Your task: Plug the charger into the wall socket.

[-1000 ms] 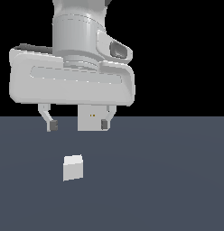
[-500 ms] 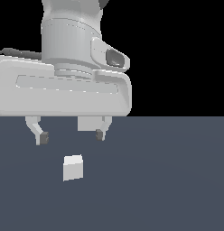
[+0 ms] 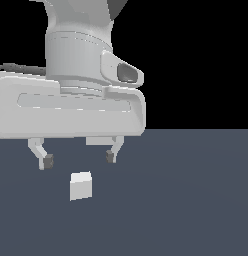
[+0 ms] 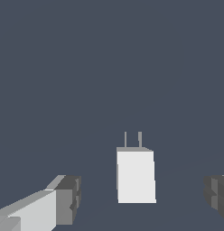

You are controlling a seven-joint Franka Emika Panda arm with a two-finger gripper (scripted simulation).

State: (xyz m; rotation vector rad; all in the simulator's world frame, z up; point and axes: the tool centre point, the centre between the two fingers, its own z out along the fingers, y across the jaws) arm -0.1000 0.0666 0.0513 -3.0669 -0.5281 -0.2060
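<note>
One charger (image 3: pixel 80 186) lies on the tabletop (image 3: pixel 196 200), a single white block; in the wrist view it (image 4: pixel 136 176) shows two thin prongs (image 4: pixel 133 139) at one end. One arm hangs above the charger, carrying one gripper (image 3: pixel 78 159) with two fingers (image 3: pixel 45 160), each ending in one dark pad. A single white patch shows behind the gripper; what it is cannot be told.

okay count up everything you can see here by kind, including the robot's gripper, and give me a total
Charger: 1
Prongs on the charger: 2
Gripper, jaws open: 1
Wall socket: a sliver may show behind the gripper, cannot tell
Total: 4
</note>
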